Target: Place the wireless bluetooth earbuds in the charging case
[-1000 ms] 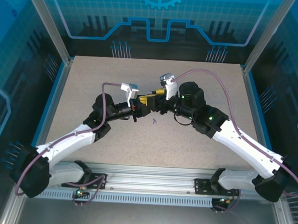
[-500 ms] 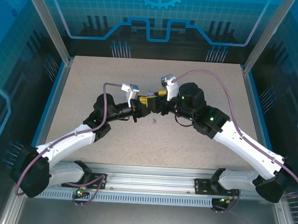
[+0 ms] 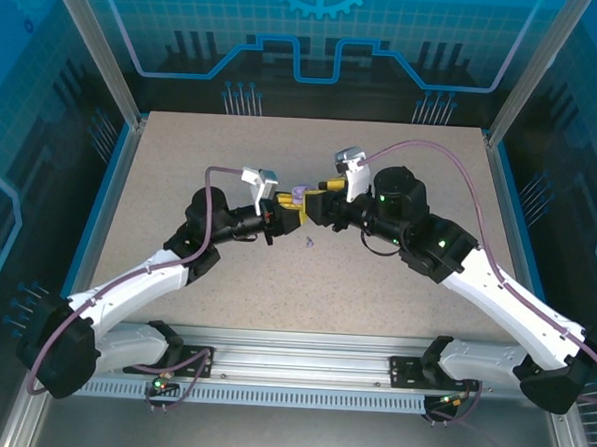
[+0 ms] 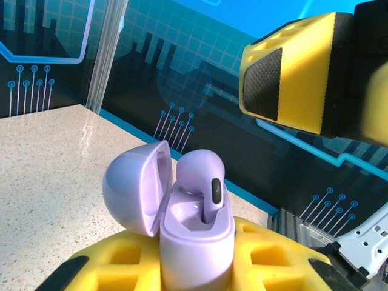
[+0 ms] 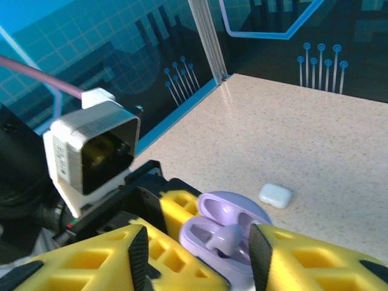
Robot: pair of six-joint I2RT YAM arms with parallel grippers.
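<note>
The earbud point(image 4: 203, 176) stands stem-down in the open charging case point(image 4: 197, 242), held above the middle of the table point(image 3: 181, 177) and pinched tight in my left claw point(image 3: 287, 209). My right claw point(image 5: 194, 257) hangs over it, fingers apart and empty. If I press off-centre, the bud may tip out or the case may twist from my grip. I cannot tell whether the bud sits fully home. A whitish piece point(image 5: 276, 195) on the table is too small to name.

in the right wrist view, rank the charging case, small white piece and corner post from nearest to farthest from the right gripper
1. charging case, seen between the fingers
2. small white piece, on the table beyond
3. corner post, at the far edge
</note>
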